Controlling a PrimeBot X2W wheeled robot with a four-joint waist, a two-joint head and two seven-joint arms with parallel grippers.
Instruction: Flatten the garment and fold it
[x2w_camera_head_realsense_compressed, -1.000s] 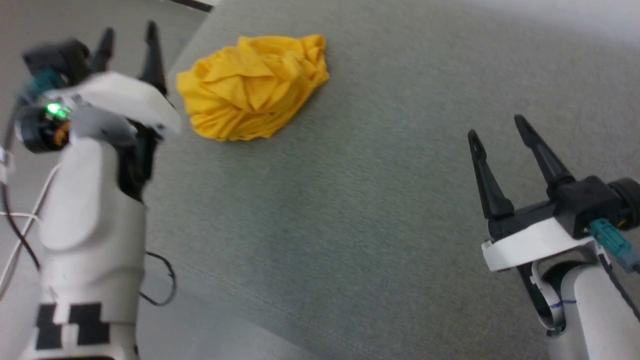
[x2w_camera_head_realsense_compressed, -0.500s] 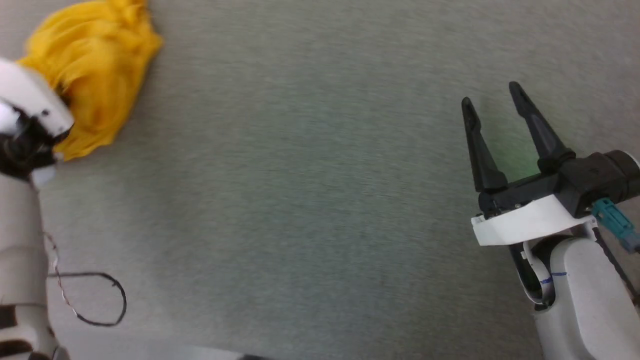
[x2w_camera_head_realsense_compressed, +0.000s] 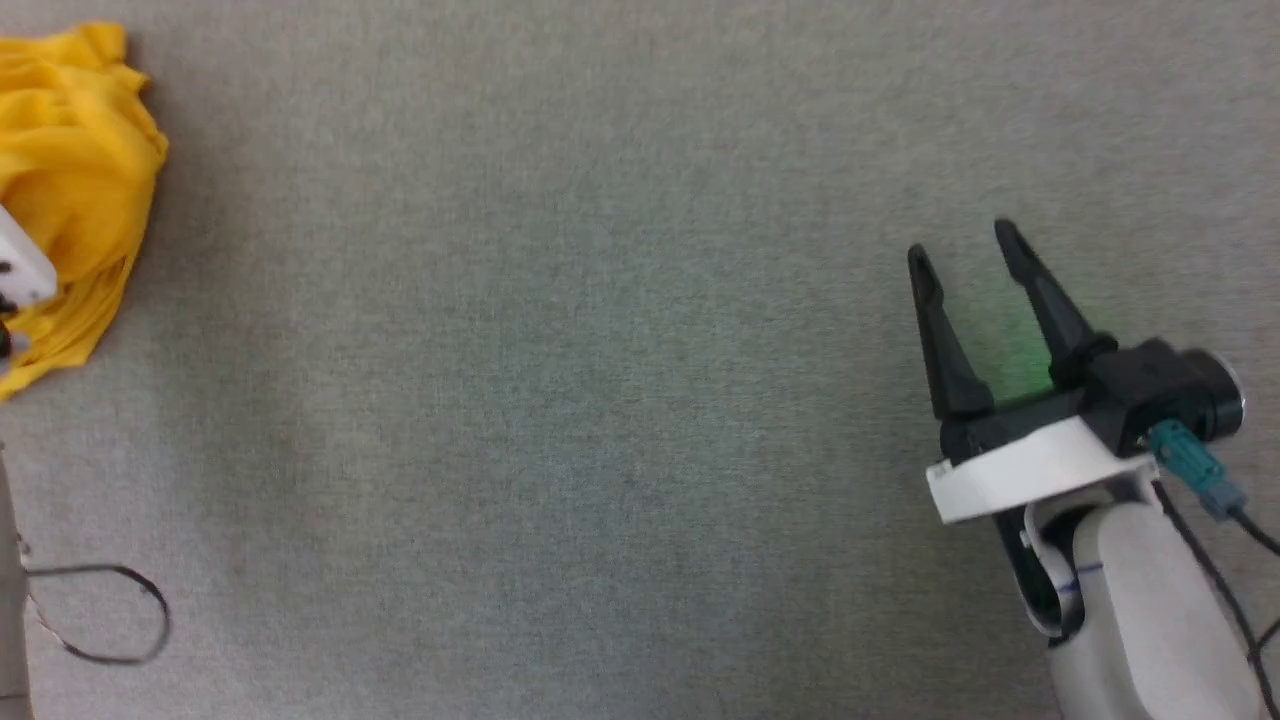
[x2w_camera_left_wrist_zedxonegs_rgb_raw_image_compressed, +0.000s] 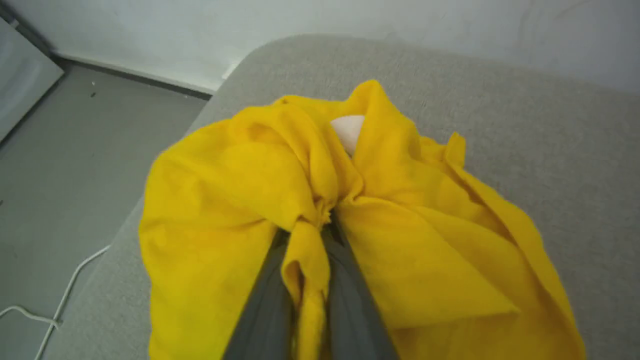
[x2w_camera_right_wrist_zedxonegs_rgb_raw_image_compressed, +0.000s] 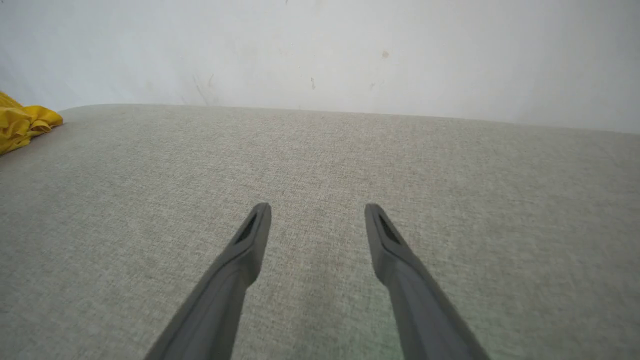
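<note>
Left claw (x2w_camera_left_wrist_zedxonegs_rgb_raw_image_compressed: 315, 235) moved in, pinching a thin shirt (x2w_camera_left_wrist_zedxonegs_rgb_raw_image_compressed: 225, 200) fold; it may slip. Right claw (x2w_camera_head_realsense_compressed: 962, 245) spread, well apart from shirt.

The garment (x2w_camera_head_realsense_compressed: 70, 180), bunched near the tabletop's (x2w_camera_head_realsense_compressed: 640, 400) left edge, runs off the head view's left side. In the left wrist view its folds swallow the tips of the left gripper (x2w_camera_left_wrist_zedxonegs_rgb_raw_image_compressed: 322, 227) pinching it. Of the print, a white patch (x2w_camera_left_wrist_zedxonegs_rgb_raw_image_compressed: 347, 132) peeks out.
</note>
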